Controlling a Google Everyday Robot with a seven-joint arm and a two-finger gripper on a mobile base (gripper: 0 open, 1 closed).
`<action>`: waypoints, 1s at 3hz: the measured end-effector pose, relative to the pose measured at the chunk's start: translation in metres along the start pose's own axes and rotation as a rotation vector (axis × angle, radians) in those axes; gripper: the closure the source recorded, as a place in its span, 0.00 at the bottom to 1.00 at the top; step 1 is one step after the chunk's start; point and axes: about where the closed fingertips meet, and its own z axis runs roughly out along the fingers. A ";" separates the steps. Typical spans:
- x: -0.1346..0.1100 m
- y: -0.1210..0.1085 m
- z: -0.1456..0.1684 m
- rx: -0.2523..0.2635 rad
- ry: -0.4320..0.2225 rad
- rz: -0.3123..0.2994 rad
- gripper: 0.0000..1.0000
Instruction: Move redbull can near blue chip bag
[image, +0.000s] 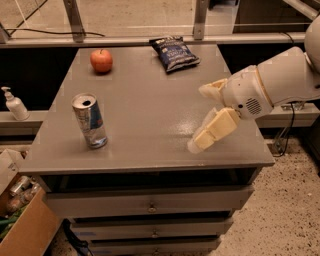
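Observation:
The redbull can stands upright near the front left of the grey cabinet top; its shiny top with the opening shows. The blue chip bag lies flat at the back of the top, right of centre. My gripper hangs over the right side of the top, well to the right of the can and in front of the bag. Its two cream fingers are spread apart and hold nothing.
A red apple sits at the back left of the top. A soap dispenser stands on a ledge to the left. A cardboard box with clutter is on the floor at the lower left. Drawers lie below the top.

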 end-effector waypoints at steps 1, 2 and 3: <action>-0.005 -0.006 0.020 0.008 -0.080 -0.040 0.00; -0.020 -0.010 0.062 -0.027 -0.189 -0.110 0.00; -0.037 -0.006 0.103 -0.078 -0.287 -0.158 0.00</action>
